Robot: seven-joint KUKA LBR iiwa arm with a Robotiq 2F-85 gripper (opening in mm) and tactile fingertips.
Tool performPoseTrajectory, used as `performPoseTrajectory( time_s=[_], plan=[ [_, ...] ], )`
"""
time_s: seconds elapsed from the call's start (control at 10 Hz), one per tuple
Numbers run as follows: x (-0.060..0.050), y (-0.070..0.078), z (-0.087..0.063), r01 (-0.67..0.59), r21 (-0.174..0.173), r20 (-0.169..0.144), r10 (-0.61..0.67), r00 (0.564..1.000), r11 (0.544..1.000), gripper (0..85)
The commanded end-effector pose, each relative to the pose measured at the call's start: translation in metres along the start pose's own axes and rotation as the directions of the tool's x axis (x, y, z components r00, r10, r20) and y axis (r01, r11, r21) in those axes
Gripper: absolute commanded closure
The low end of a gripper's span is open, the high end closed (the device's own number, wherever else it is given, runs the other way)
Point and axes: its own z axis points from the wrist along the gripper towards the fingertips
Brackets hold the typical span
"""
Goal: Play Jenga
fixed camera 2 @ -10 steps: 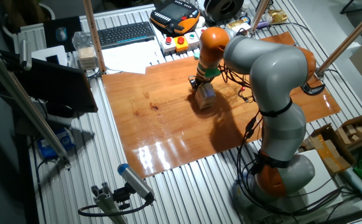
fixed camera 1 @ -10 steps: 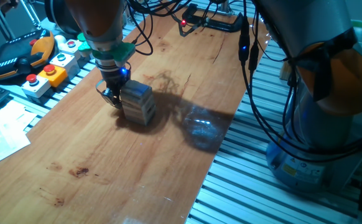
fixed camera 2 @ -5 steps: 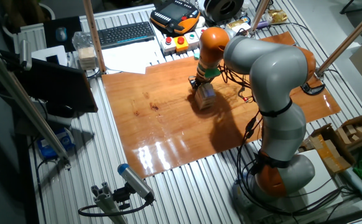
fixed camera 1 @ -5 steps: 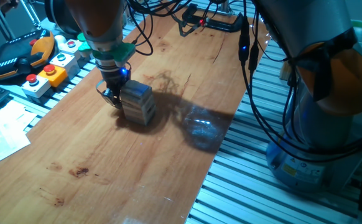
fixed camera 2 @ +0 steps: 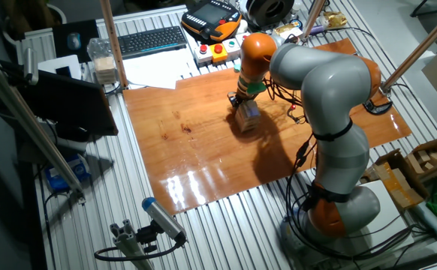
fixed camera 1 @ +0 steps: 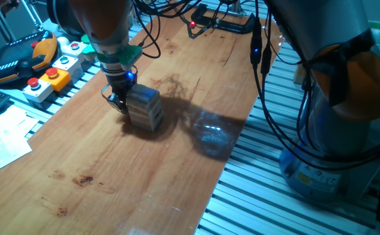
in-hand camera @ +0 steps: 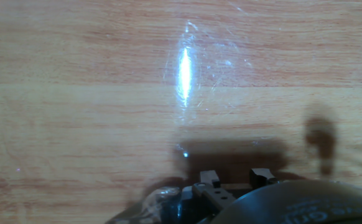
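Jenga tower (fixed camera 1: 145,108) of pale blocks stands upright on the wooden board (fixed camera 1: 98,170) — toward its far end, near the push-button boxes (fixed camera 1: 49,77). The gripper (fixed camera 1: 118,103) hangs low at the tower's side; whether its fingers, partly open, touch it cannot be told.

Wooden board (fixed camera 1: 111,163) covers most of the frame in one fixed view; glare patch on it at lower centre-right. Dark knots at lower left of board. Ribbed metal table (fixed camera 1: 255,202) shows at lower right.

Upper left: box with red push-button (fixed camera 1: 36,86), yellow box with red button (fixed camera 1: 57,77), white box with green button (fixed camera 1: 66,62). Orange-and-black handheld controller (fixed camera 1: 17,59) at far upper left. White papers (fixed camera 1: 0,140) at left edge.

Other fixed view: black keyboard (fixed camera 2: 151,41) at top centre, black monitor (fixed camera 2: 64,101) at left.

Hand view: wood grain with a bright streak at centre.
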Motion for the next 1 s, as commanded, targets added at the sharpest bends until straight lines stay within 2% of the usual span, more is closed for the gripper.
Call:
performPoseTrajectory(
  time_s=[0.0, 0.9],
  plan=[
    [0.0, -0.0001, 0.0001, 0.0, 0.0, 0.0, 0.0, 1.0, 1.0, 56.0],
    [-0.0015, -0.0006, 0.0012, -0.006, 0.0, 0.006, 0.006, 1.0, 1.0, 54.0]
  ],
)
